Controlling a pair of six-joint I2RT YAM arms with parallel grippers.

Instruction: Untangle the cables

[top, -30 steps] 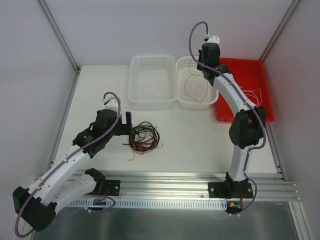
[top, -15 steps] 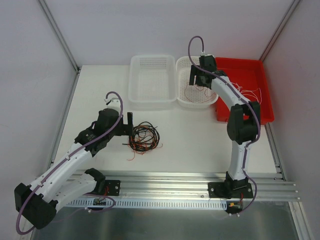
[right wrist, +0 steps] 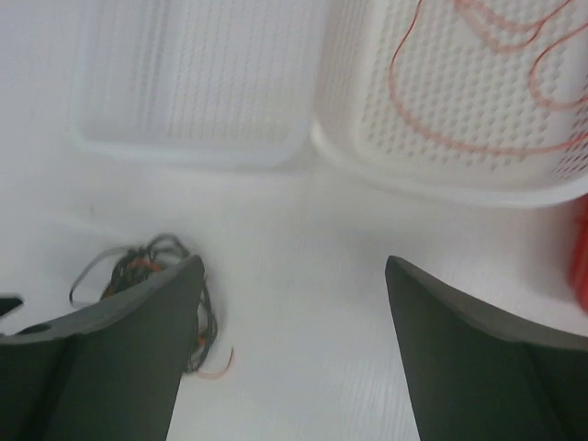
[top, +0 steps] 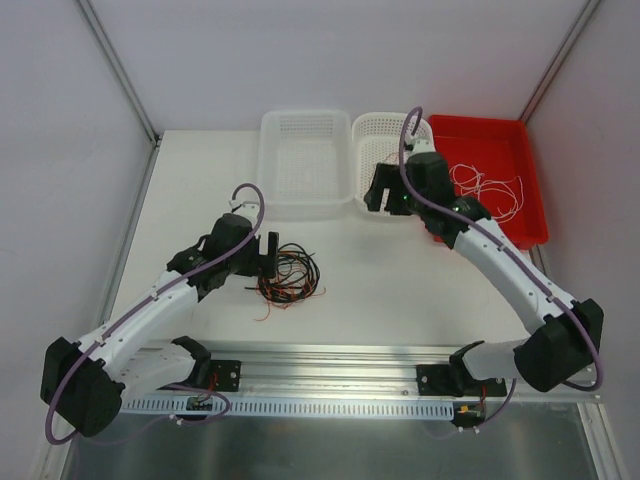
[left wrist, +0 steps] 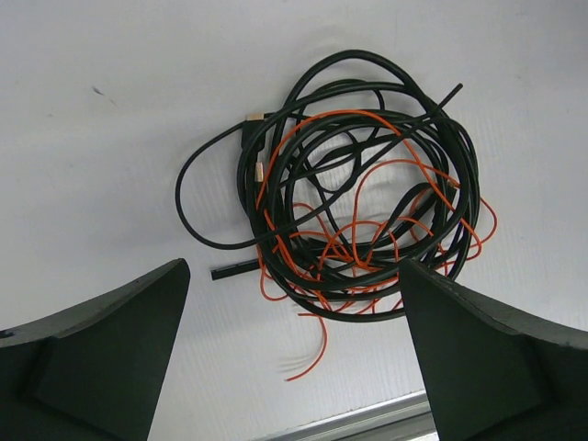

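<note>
A tangle of black and orange-red cables (top: 288, 278) lies on the white table, left of centre. In the left wrist view the tangle (left wrist: 358, 193) fills the space just beyond the fingers. My left gripper (top: 268, 255) (left wrist: 294, 265) hovers open at the tangle's left side, holding nothing. My right gripper (top: 385, 192) (right wrist: 294, 262) is open and empty above the table, just in front of the small perforated basket (top: 375, 135). A loose orange-red cable (right wrist: 459, 138) lies in that basket. Thin white cables (top: 485, 185) lie in the red tray (top: 500, 135).
A larger white basket (top: 305, 160) (right wrist: 193, 83) stands left of the perforated one at the back. The red tray sits at the back right. A metal rail (top: 330, 362) runs along the near table edge, just in front of the tangle.
My right gripper opened over the perforated basket, left the orange-red cable there, then swung forward. My left gripper shifted slightly right toward the tangle.
</note>
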